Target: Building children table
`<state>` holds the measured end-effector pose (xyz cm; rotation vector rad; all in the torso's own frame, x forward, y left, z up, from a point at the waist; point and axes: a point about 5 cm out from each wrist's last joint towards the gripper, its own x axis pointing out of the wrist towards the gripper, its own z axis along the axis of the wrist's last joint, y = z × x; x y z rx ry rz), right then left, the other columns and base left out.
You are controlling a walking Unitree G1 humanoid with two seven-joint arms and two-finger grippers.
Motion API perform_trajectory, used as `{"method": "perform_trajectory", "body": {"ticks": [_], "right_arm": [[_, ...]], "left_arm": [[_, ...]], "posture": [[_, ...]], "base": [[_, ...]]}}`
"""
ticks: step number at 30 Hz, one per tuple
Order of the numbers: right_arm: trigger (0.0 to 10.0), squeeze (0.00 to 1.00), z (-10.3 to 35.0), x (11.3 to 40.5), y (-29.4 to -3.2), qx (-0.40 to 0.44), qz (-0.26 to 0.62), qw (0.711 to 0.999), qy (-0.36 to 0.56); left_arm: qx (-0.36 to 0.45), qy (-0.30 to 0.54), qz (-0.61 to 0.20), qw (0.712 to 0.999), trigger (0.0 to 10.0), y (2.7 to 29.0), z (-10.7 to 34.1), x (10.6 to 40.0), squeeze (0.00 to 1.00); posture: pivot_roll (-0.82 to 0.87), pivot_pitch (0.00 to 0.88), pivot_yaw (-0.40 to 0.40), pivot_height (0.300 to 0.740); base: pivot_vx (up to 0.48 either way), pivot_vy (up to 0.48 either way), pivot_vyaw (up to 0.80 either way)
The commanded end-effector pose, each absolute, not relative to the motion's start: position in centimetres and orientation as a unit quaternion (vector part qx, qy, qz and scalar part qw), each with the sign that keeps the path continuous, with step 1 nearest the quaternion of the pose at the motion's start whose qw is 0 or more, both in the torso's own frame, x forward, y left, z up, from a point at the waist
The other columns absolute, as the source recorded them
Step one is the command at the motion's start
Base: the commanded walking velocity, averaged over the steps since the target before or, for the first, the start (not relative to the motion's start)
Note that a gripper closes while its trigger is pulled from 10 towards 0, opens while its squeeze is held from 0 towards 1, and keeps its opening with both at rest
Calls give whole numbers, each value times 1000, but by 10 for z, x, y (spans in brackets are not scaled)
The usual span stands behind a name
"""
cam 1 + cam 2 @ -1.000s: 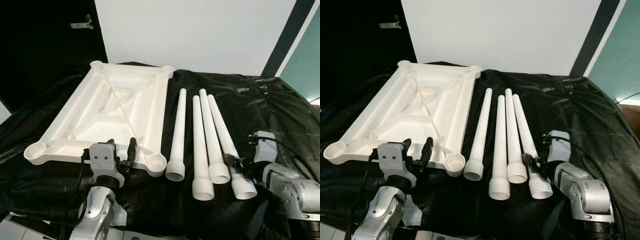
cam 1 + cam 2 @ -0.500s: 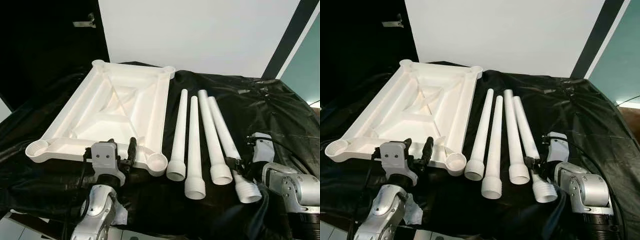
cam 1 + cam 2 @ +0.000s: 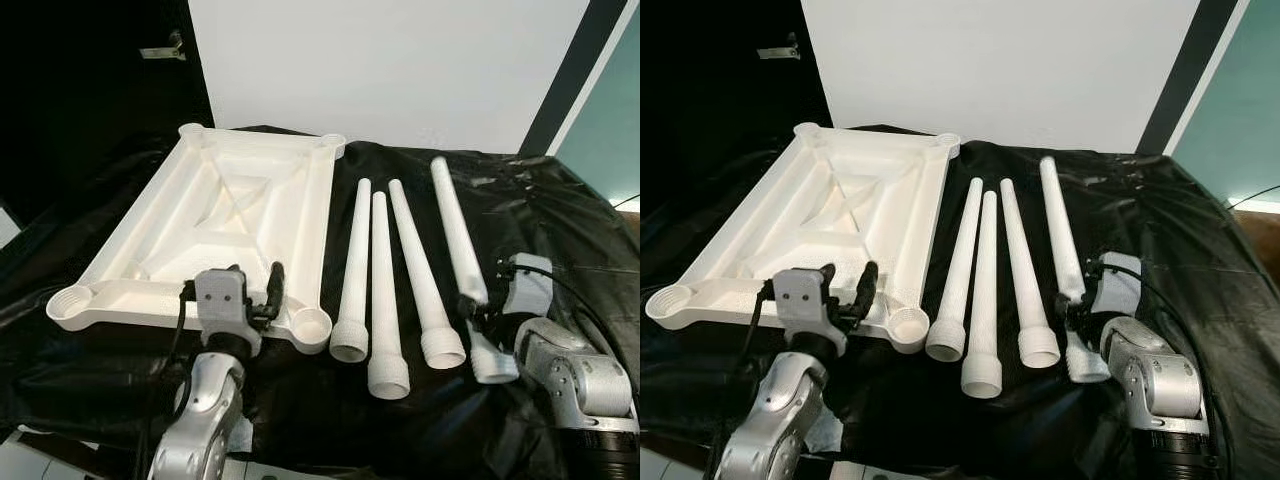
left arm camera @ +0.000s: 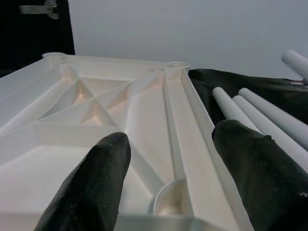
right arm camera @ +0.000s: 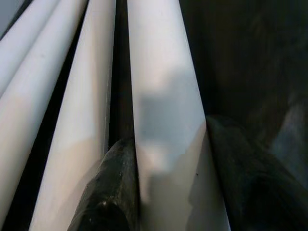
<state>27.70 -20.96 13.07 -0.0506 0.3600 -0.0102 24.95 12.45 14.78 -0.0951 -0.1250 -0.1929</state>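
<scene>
No legible markings on the white ribbed plastic tabletop [image 3: 225, 225] or the tapered white plastic legs.
Right gripper [image 3: 478, 318] clamps the rightmost tapered leg [image 3: 455, 235]; left gripper [image 3: 252, 300], fingers spread, empty, at the tabletop's 6 o'clock edge.

Four white table legs [image 3: 385, 290] lie in a row at right — one white upturned tabletop [image 3: 215, 235] at left.

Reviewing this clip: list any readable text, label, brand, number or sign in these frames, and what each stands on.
None: no text can be read anywhere in these views.
The white table top, the four white legs, including the one in the right gripper, and the black cloth bear no print.
The left gripper housing shows small holes, no lettering.
The white wall carries no sign.
</scene>
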Motion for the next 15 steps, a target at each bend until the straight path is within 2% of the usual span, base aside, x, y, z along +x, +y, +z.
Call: {"method": "perform_trajectory", "body": {"ticks": [1,3,4,6,7,8,9,12,13,15], "right_arm": [[0,0,153,281,-206,-78,-3,991,108],[0,0,156,282,-203,-92,1,991,94],[3412,0,159,283,-198,-114,12,990,79],[3412,0,160,283,-195,-127,20,989,70],[5961,0,161,283,-191,-145,30,987,59],[5961,0,161,283,-191,-145,30,987,59],[10000,0,163,283,-187,-166,41,984,47],[10000,0,164,284,-185,-178,47,982,38],[10000,0,167,285,-175,-216,70,974,6],[10000,0,170,287,-170,-240,86,967,-15]], "left_arm": [[-59,-93,-136,985,10000,122,159,258,0],[-64,-105,-143,982,10000,122,165,261,0],[-72,-126,-158,977,10000,124,175,266,0],[-75,-140,-167,973,10000,125,181,268,0],[-78,-153,-178,969,10000,127,187,270,0],[-78,-153,-178,969,10000,127,187,270,0],[-81,-161,-187,966,10000,129,192,271,0],[-83,-164,-192,964,10000,130,193,271,0],[-111,-164,-220,955,10000,127,194,267,0],[-136,-162,-239,948,10000,121,193,264,0]], "posture": [[206,0,-29,740],[207,0,-32,740],[212,0,-37,740],[212,0,-37,740],[214,0,-40,740],[214,0,-40,740],[216,0,-43,740],[216,0,-43,740],[219,0,-49,740],[221,0,-51,740]], "base": [[0,0,0],[0,0,0],[0,0,0],[0,0,0],[0,0,0],[0,0,0],[0,0,0],[0,0,0],[0,0,0],[0,0,0]]}}
